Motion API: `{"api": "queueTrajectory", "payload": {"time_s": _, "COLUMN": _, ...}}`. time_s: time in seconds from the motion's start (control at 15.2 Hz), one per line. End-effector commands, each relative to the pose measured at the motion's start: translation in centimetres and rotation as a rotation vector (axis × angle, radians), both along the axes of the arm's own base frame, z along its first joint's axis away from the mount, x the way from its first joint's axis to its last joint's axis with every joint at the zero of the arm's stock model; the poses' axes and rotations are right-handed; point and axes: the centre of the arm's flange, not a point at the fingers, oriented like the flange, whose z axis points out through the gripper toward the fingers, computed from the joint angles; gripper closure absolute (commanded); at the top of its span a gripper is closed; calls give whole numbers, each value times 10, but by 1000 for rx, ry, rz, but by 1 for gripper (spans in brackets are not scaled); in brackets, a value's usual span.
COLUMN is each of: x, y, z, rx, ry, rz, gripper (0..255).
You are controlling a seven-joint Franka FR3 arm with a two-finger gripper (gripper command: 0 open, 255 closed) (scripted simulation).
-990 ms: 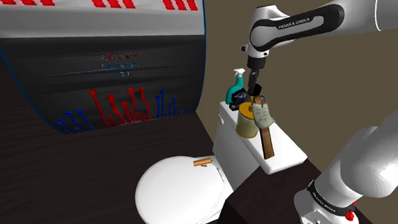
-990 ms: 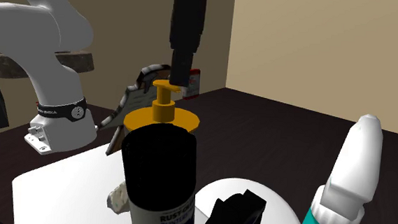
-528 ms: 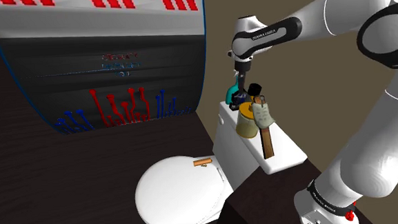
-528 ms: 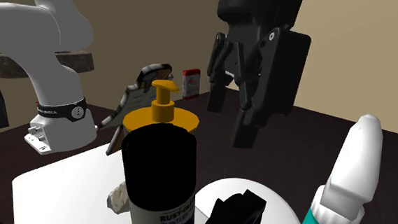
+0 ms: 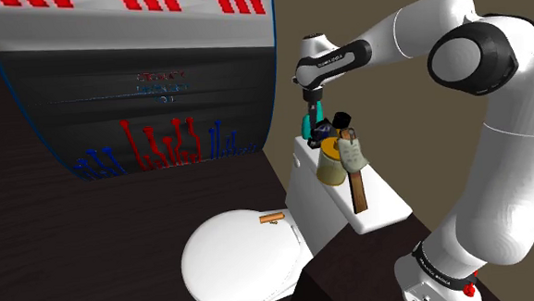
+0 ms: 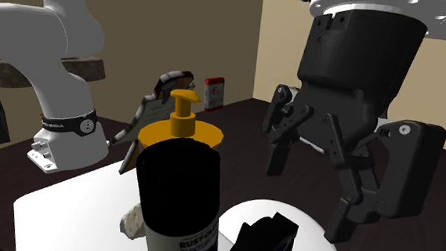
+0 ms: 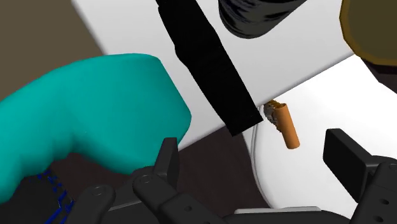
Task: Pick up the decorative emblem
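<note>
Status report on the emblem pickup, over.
End effector open, empty, above the toilet tank. Black emblem standing ahead of it, untouched. Teal bottle crowding close beside.

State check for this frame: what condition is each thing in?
pincer: open, holding nothing
black emblem: on the tank, not held
teal spray bottle: on the tank, not held
spray can: upright, black cap on
pump bottle: upright
toilet lid: shut
brown piece: lying on the toilet lid
</note>
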Motion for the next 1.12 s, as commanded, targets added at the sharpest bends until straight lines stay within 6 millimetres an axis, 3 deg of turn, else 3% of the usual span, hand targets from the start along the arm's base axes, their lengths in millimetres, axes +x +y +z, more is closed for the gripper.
{"api": "queueTrajectory", "payload": {"time_s": 0.0, "x": 1, "y": -1, "z": -11, "rx": -1, "ry": 0, "rz": 2, "gripper": 0}}
{"api": "queueTrajectory", "payload": {"time_s": 0.2, "x": 1, "y": -1, "z": -30, "rx": -1, "ry": 0, "rz": 2, "gripper": 0}}
{"api": "queueTrajectory", "payload": {"time_s": 0.33, "x": 1, "y": -1, "z": -30, "rx": -1, "ry": 0, "rz": 2, "gripper": 0}}
{"api": "queueTrajectory", "payload": {"time_s": 0.4, "x": 1, "y": -1, "z": -30, "rx": -1, "ry": 0, "rz": 2, "gripper": 255}}
{"api": "queueTrajectory", "payload": {"time_s": 1.06, "x": 1, "y": -1, "z": -25, "rx": -1, "ry": 0, "rz": 2, "gripper": 255}}
